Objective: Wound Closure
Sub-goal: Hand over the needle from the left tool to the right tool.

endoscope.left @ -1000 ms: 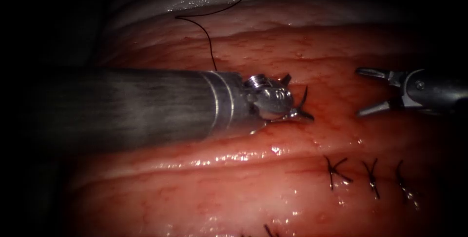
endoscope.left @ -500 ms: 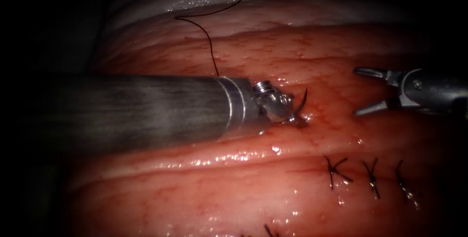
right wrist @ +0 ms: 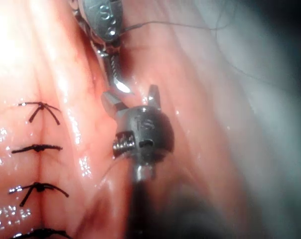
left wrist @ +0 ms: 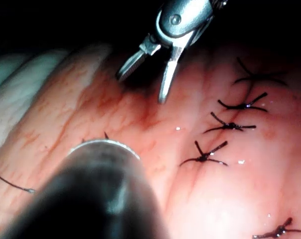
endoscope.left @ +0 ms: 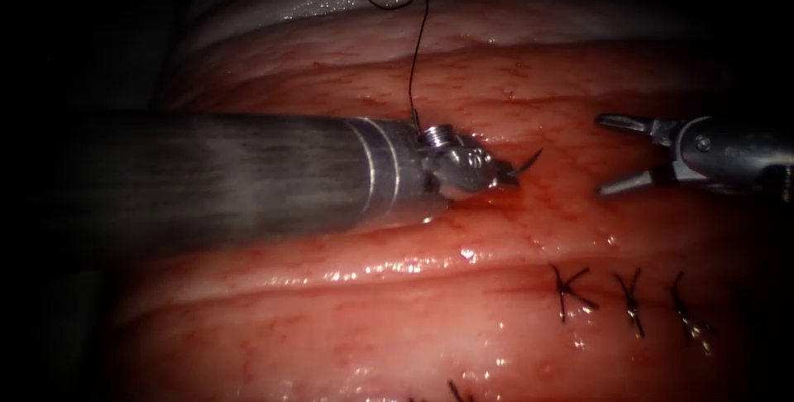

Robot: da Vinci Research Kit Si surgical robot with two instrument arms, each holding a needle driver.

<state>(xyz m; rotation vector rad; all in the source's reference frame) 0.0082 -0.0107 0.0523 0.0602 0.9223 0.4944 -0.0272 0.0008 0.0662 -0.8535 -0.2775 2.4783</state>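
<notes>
1. Needle (endoscope.left: 523,164) sits gripped in the left tool (endoscope.left: 500,177), its point sticking up and right, just above the tissue (endoscope.left: 430,319).
2. Thread (endoscope.left: 416,55) climbs from that tool's wrist.
3. Right tool (endoscope.left: 608,155) hangs nearby, jaws spread, holding nothing, above finished stitches (endoscope.left: 630,299).

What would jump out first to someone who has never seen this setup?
Probably the left arm's tool, a thick grey shaft lying across the glistening red tissue, its jaws shut on a small curved needle whose tip points up clear of the tissue. Facing it from the right is the right arm's tool, jaws spread open and holding nothing. A row of dark knotted stitches sits below it.
</notes>
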